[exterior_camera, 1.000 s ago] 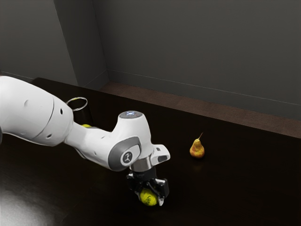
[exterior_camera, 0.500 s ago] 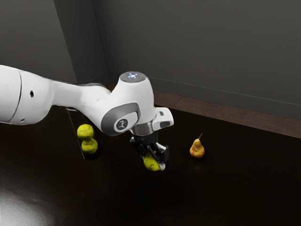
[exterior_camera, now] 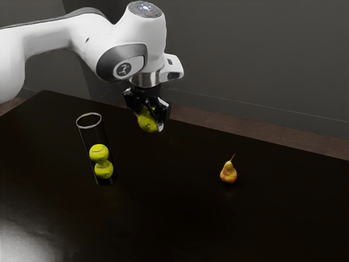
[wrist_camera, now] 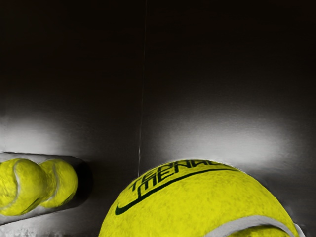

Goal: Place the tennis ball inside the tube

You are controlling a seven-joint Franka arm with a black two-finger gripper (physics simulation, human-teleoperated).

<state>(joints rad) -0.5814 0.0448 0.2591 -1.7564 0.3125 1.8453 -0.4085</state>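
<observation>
Hanging between fingers point(exterior_camera: 162, 111), tennis ball point(exterior_camera: 146, 121)

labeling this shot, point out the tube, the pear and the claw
tube point(exterior_camera: 91, 134): exterior view, on its clear upper wall
pear point(exterior_camera: 228, 174): exterior view, on its rounded body
claw point(exterior_camera: 147, 117): exterior view, midway between its fingertips

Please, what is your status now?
Gripper shut on tennis ball, raised above table. Tube upright, two balls inside. Pear well aside.

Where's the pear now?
The pear stands on the table toward the exterior view's right; the tube with two balls is toward the exterior view's left.
</observation>
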